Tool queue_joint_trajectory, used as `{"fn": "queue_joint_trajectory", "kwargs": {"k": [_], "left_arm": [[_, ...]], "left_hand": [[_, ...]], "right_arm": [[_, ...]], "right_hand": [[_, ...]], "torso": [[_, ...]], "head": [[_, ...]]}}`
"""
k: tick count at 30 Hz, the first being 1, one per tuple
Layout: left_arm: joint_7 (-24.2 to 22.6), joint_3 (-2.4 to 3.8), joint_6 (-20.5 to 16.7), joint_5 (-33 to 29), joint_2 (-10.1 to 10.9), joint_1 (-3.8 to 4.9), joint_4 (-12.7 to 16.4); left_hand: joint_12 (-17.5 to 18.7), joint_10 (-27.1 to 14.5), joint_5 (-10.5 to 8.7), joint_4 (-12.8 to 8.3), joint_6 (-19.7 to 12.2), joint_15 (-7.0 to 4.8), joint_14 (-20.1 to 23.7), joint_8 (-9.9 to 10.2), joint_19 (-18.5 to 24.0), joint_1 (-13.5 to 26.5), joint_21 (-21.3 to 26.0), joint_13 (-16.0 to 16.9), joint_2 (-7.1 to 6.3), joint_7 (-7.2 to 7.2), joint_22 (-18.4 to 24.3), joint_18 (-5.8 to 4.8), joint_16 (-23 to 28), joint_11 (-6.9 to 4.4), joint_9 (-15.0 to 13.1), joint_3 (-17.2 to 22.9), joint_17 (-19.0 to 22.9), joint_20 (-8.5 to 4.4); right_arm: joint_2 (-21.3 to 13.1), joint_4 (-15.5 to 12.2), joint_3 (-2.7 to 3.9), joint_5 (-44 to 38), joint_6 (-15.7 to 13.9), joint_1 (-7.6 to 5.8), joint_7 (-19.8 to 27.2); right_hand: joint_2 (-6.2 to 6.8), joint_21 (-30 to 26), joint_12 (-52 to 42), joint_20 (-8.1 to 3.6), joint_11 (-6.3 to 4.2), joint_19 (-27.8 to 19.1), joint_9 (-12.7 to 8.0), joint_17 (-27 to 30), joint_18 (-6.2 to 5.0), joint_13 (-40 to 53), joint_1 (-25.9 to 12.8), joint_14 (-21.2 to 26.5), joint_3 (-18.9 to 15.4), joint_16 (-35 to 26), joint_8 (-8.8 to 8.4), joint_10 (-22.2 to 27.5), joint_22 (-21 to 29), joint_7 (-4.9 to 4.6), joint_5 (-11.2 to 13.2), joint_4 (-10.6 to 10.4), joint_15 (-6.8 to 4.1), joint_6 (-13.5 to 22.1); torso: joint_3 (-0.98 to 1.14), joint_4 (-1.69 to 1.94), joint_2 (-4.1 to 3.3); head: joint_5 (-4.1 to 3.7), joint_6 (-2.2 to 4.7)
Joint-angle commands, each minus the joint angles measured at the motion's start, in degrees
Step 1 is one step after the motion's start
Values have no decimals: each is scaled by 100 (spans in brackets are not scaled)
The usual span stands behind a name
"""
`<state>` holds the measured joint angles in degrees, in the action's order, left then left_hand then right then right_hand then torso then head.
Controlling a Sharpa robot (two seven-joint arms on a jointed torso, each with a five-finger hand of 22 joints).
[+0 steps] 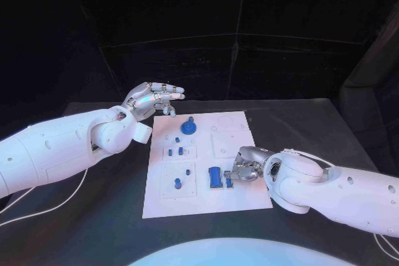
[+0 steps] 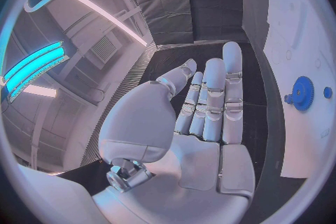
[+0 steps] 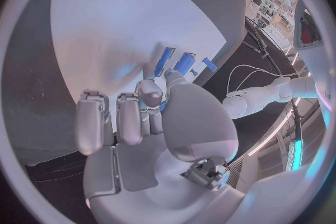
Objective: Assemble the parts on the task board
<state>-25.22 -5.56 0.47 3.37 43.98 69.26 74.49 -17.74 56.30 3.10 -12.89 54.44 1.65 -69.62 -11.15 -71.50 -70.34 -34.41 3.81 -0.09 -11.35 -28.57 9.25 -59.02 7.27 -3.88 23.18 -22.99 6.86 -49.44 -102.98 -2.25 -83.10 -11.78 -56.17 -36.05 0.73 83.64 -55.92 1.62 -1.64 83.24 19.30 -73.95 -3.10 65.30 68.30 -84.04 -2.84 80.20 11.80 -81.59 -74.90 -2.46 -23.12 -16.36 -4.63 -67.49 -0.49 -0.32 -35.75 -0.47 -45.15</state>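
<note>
The task board [image 1: 208,202] is lying in the middle of the black counter [image 1: 332,133], carrying a blue gear [image 1: 188,127] near its far edge. The left hand [image 1: 154,98] is hovering beyond the board's far left corner, fingers extended and holding nothing. The right hand [image 1: 243,168] is hovering over the board beside the blue block parts [image 1: 218,177], fingers curled; whether it is gripping one cannot be told.

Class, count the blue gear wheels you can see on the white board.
1. The blue gear sits on the board's far part, near the left hand. The other blue pieces are not gears, though the right hand may hide more.
</note>
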Motion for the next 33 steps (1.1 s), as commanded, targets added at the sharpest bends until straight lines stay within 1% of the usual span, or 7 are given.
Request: {"fn": "queue_joint_trajectory", "kwargs": {"k": [1,10,13,16,22,27,33], "left_arm": [[0,5,76,-23,-4,9,1],[-25,4,52,-23,-2,9,-17],[-57,4,41,-23,-6,9,-28],[-128,4,22,-24,-16,9,-56],[-270,3,-23,-140,-112,7,-244],[-394,2,-81,-304,-294,1,-575],[-510,3,-152,-470,-589,-35,-1077]], "left_hand": [[-14,-36,13,11,-28,-3,29,-19,-15,6,38,3,38,-7,7,115,-35,-10,-6,-31,8,6],[-20,-49,13,13,-39,0,31,-22,-16,9,41,3,41,-11,10,115,-38,-6,-5,-40,13,8],[-28,-57,12,20,-45,2,33,-26,-16,21,44,3,38,-13,13,113,-41,-4,-5,-53,17,11],[-52,-65,11,47,-48,10,48,-44,-7,62,58,5,39,-13,23,112,-43,-2,-7,-90,29,18],[-174,-14,8,99,27,27,550,-161,399,127,381,1,63,22,198,106,429,-13,-17,-207,293,55],[-4,18,-3,150,5,306,1509,-129,1516,205,1304,-34,100,-4,721,22,2159,82,15,-251,1108,264],[462,134,-6,205,0,549,1581,61,2317,235,2207,-28,126,-40,1356,47,3501,181,17,-351,1682,599]], "right_arm": [[-43,-49,2,-86,-32,-5,77],[-396,-206,5,904,-817,-17,1202],[-475,-100,6,1821,-1088,-87,1930],[-477,185,8,3109,-1270,-218,2972],[-199,1120,10,5197,-1064,-460,4622],[284,2146,26,6310,-767,-535,5461],[865,3224,158,6808,-482,-561,5944]], "right_hand": [[-3,25,1,-12,1,12,12,6,64,7,-14,-307,-43,8,-15,-50,-584,-13,43,16,-46,-11],[134,-270,708,78,183,-298,-107,531,-37,-434,425,-187,-147,-353,-390,297,-171,-251,55,221,87,614],[122,-826,2172,165,275,-826,-179,1454,-216,-1455,759,64,-141,-1069,-480,913,552,-362,107,353,174,803],[54,-2247,3054,253,389,-1992,-254,3595,-572,-2166,1190,756,-45,-2969,-546,1385,2221,-471,262,498,259,1008],[-16,-4722,4735,664,804,-3280,-463,5065,-703,-4046,1791,1849,321,-5546,-721,1872,4160,-866,964,556,764,1215],[78,-6015,5195,1119,1011,-3444,-824,6075,-703,-5155,1743,2353,338,-6956,-815,1992,5108,-832,1133,751,1053,1357],[-48,-6645,5204,1162,1036,-3176,-1120,6634,-735,-5833,1559,2127,345,-7426,-814,1945,5641,-814,1120,1060,1127,1313]], "torso": [[8,-13,5],[3,-9,16],[-10,-8,29],[-15,-18,55],[-44,-30,157],[-76,-70,291],[-66,-87,361]], "head": [[6,4],[-3,41],[-23,74],[-27,135],[-70,314],[-64,486],[-62,679]]}}
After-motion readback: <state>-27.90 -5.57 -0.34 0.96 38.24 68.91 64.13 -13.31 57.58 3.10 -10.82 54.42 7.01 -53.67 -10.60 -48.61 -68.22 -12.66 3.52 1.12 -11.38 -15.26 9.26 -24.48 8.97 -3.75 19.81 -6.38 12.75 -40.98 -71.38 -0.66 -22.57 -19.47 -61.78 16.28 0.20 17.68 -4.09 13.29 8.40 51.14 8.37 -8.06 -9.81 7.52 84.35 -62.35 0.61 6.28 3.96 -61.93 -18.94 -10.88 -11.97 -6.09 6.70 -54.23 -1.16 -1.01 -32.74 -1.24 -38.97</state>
